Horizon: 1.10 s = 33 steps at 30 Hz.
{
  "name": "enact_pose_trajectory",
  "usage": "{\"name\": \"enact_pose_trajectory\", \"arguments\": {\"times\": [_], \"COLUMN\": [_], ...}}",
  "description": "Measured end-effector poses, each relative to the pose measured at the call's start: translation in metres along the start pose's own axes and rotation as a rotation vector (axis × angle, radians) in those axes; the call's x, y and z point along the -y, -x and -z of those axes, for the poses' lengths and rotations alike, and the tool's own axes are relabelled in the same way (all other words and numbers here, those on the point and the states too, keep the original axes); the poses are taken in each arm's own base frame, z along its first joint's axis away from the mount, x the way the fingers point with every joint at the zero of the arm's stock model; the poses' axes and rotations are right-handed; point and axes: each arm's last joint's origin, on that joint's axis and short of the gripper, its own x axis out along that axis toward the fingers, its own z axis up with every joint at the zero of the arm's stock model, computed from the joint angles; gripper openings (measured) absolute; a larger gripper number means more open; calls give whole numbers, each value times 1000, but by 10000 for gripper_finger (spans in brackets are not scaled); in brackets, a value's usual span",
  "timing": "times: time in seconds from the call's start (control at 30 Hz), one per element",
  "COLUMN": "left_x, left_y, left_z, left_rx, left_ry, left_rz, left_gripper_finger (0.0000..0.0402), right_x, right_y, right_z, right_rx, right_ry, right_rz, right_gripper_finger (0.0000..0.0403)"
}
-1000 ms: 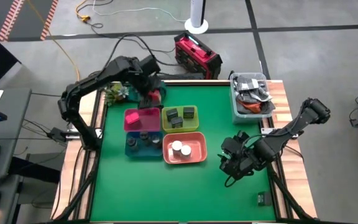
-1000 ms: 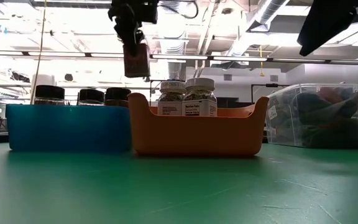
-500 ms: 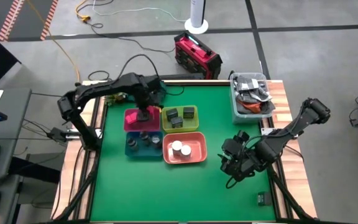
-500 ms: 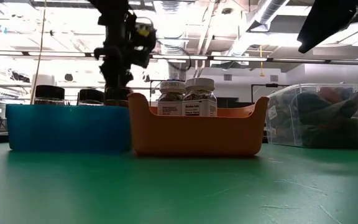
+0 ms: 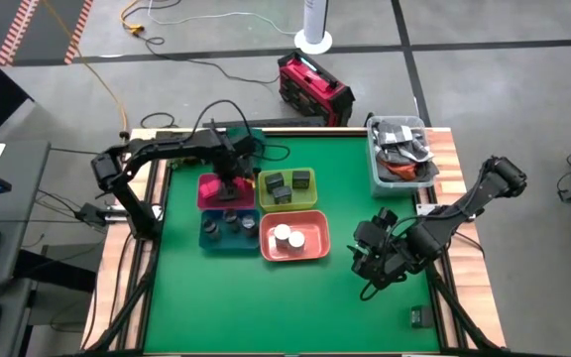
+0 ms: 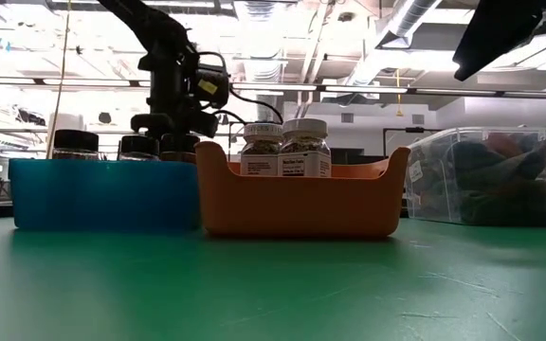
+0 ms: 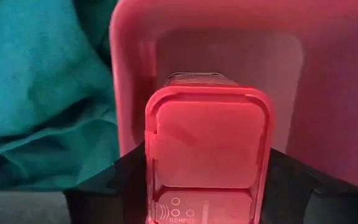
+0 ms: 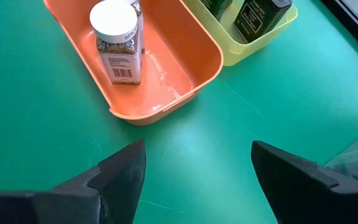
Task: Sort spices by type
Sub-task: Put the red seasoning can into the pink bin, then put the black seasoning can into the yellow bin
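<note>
My left gripper (image 5: 229, 184) reaches down into the pink bin (image 5: 211, 190), shut on a bright pink square packet (image 7: 207, 152). In the low view this gripper (image 6: 173, 121) shows behind the blue bin (image 6: 102, 194), which hides the packet. Grey round jars (image 5: 229, 223) stand in the blue bin. Dark grey square jars (image 5: 287, 183) stand in the yellow bin (image 5: 287, 203). White-topped round jars (image 5: 287, 237) stand in the orange bin (image 5: 310, 248). My right gripper (image 5: 373, 256) waits open above the green table, near its right edge. My left gripper pinches the pink packet between its two fingers (image 7: 126, 183), one on each side wall near the lid end (image 7: 157, 186). It comes from above, pointing down into the pink bin. Whether the packet's lower end rests on the bin floor cannot be seen.
A clear tub of dark clutter (image 5: 401, 151) sits at the table's far right corner. Teal cloth (image 7: 42, 93) lies beside the pink bin at the far left. The four bins cluster left of centre; bare green table (image 5: 266, 307) lies toward the near edge.
My left gripper carried the pink packet from the table's far edge by the teal cloth toward the near side and down, until it reached into the pink bin. In the low view it dropped from high above the bins to behind the blue bin's jars.
</note>
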Motion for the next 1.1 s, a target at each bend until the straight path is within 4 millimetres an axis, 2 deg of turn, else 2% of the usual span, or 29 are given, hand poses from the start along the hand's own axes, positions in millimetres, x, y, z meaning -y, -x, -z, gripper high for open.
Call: {"name": "enact_pose_trajectory", "arguments": {"times": [0.3,0.47,0.63,0.77,0.87,1.0,1.1], "left_x": [2,2,6,23,40,71,96], "left_y": [11,33,59,91,120,160,174], "left_z": [-6,-17,-28,-30,-28,-20,-9], "left_rx": [7,30,40,167,335,616,749], "left_ry": [-4,-7,-32,-61,-52,-43,-81], "left_rz": [11,-25,-163,-248,-300,-320,-294], "left_gripper_finger": [282,296,294,292,292,292,292], "right_x": [0,5,10,14,17,15,8], "right_y": [0,1,10,13,11,11,10], "right_z": [0,-3,-12,-20,-21,-13,-1], "right_rx": [-1,-39,-82,-257,-370,-503,-598], "right_ry": [4,-2,-11,-54,-121,-162,-137], "right_rz": [1,-14,-31,-123,-157,-146,-97], "right_gripper_finger": [317,317,317,317,317,317,317]}}
